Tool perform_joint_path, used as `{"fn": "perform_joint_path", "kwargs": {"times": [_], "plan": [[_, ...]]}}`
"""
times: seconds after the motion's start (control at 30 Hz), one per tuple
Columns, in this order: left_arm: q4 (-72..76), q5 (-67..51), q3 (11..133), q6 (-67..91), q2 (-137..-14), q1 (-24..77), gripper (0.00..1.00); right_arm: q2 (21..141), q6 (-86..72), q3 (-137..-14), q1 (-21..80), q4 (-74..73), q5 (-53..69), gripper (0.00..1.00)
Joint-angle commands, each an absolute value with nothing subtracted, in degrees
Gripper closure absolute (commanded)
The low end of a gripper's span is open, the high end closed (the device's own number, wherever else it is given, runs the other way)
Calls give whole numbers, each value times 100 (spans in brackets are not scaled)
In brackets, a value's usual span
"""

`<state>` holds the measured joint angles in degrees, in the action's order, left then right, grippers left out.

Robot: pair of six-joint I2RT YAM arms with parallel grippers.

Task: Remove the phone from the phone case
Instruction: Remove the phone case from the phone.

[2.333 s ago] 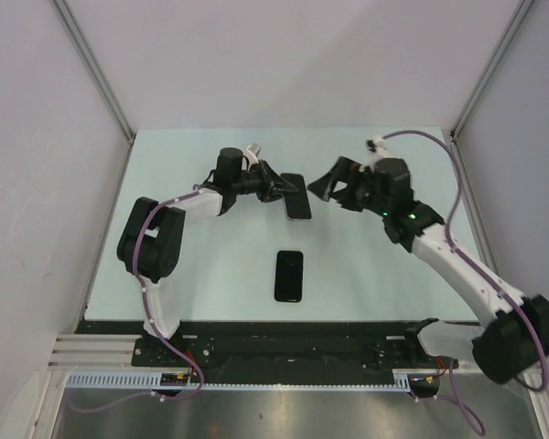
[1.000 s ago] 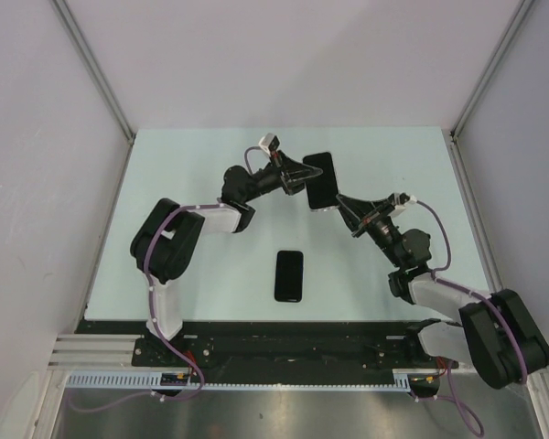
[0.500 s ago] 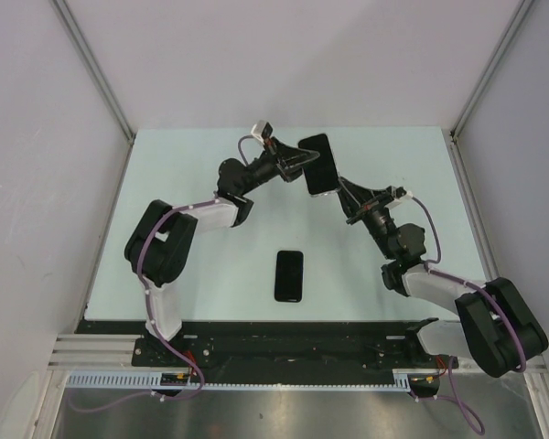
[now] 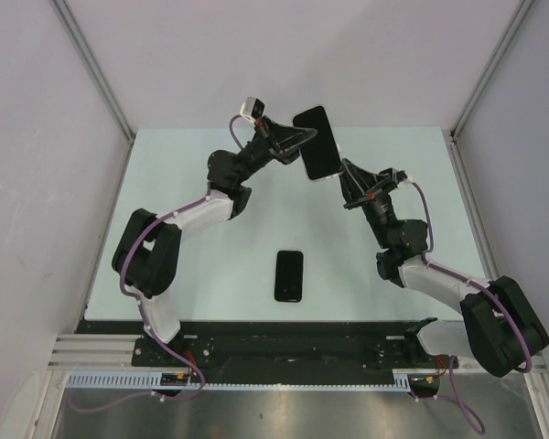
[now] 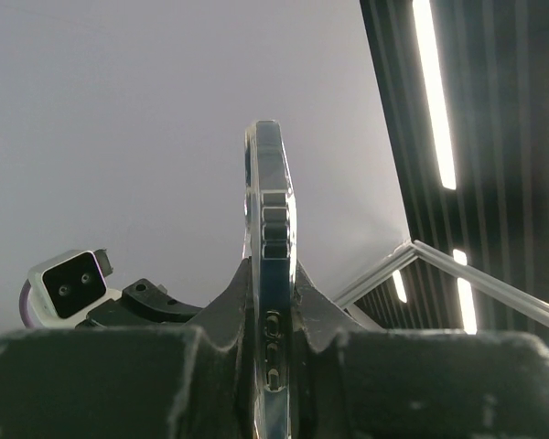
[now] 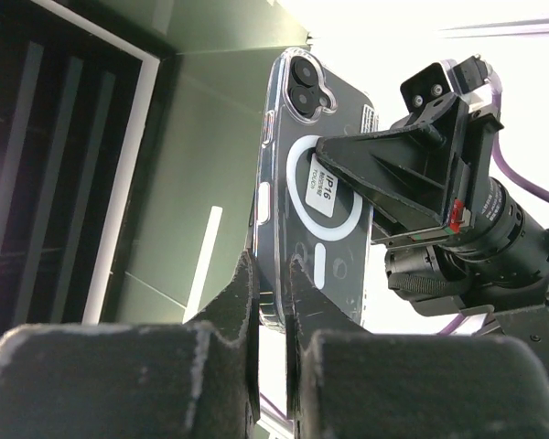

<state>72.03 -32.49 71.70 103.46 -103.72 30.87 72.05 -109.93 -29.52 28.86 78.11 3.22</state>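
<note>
Phone case (image 6: 273, 197): clear, with white ring and white label. Phone (image 6: 343, 114) inside: dark grey. Handset (image 4: 289, 275) at six o'clock: black. Table (image 4: 192, 265): pale mint green.

Cased phone (image 4: 317, 143) aloft over far table (image 4: 210, 274), another phone (image 4: 289, 275) lying mid-table

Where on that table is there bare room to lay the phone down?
On the table, the far right corner, beyond the right arm, is bare, as is the far left corner. The middle is open either side of the second phone lying flat. It is crowded at far centre, where left pincer and right pincer meet on the cased phone.
</note>
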Motion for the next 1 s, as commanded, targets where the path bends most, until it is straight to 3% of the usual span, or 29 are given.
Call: {"fn": "perform_joint_path", "kwargs": {"times": [0.0, 0.17, 0.27, 0.3, 0.43, 0.5, 0.6, 0.97], "plan": [[9501, -2979, 7515, 10424, -9984, 3410, 100, 7365, -11198, -3138, 3120, 9176, 422, 100], [9475, -2962, 7488, 10476, -9862, 3428, 100, 7173, -10531, -3129, 2971, 8599, 982, 100], [9378, -3023, 7418, 10503, -9791, 3428, 100, 6359, -9267, -3199, 2839, 6265, 1152, 100], [9343, -3041, 7392, 10486, -9774, 3428, 100, 6146, -8350, -3304, 2821, 4683, 1099, 100], [9220, -3155, 7190, 10468, -9738, 3436, 100, 5713, -7034, -3840, 2699, 2437, 1019, 100], [9211, -3173, 7093, 10503, -9791, 3445, 100, 5809, -6804, -3990, 2471, 2033, 1352, 97], [9211, -3296, 7031, 10564, -9870, 3480, 100, 5915, -6417, -4122, 2338, 1697, 1670, 80], [9079, -3884, 6777, 10556, -10283, 3560, 100, 6459, -6380, -4263, 1943, 2355, 2908, 64]]}}
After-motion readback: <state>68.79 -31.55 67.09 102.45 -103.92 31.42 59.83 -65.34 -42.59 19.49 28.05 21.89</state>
